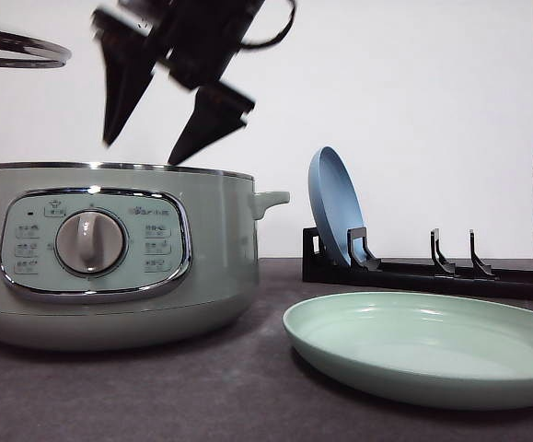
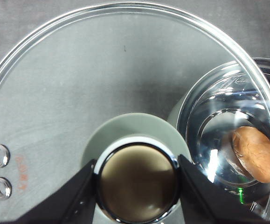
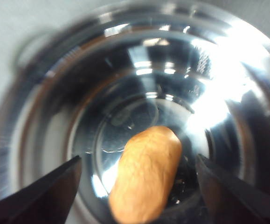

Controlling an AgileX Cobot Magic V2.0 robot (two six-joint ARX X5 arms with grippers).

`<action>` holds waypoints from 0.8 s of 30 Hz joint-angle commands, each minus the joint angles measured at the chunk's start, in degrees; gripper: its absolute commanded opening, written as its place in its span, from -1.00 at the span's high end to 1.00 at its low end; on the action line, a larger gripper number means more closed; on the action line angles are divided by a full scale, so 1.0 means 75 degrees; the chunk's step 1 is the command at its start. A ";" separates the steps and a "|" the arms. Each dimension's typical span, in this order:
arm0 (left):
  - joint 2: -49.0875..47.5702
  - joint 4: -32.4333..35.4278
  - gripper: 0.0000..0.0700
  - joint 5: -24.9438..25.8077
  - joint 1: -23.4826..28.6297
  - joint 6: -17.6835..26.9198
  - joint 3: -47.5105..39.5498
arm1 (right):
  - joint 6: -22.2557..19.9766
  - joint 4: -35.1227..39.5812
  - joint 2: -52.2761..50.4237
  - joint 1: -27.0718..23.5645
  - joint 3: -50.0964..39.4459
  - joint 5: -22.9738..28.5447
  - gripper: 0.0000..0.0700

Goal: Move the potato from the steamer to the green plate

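- A dark grey desk (image 1: 156,396) against a plain white wall carries a sage-green steamer (image 1: 110,262).
- The steamer's glass lid (image 2: 125,60) is held aside and above it, the left gripper (image 2: 137,184) with its fingers closed on the lid knob (image 2: 138,181), likely to clear access.
- The right gripper (image 1: 146,147) hangs above the steamer's open mouth, fingers spread wide, holding nothing.
- The potato (image 3: 146,175) lies on the steamer's shiny floor.
- The green plate (image 1: 432,345) lies beside the steamer, bare, before a dish rack (image 1: 432,272).
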 commanded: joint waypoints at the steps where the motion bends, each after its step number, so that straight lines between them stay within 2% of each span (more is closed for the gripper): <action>1: 0.0009 0.0303 1.00 -0.0003 0.0020 0.0064 0.0230 | -0.0086 0.0143 0.0246 0.0123 0.0213 0.0141 -0.42; 8: 0.0009 0.0303 1.00 -0.0003 0.0020 0.0066 0.0230 | -0.0083 0.0160 0.0689 0.0285 0.0213 0.0570 -0.42; 24: 0.0009 0.0304 1.00 -0.0003 0.0020 0.0064 0.0230 | -0.0086 -0.0040 0.1249 0.0379 0.0208 0.0646 -0.42</action>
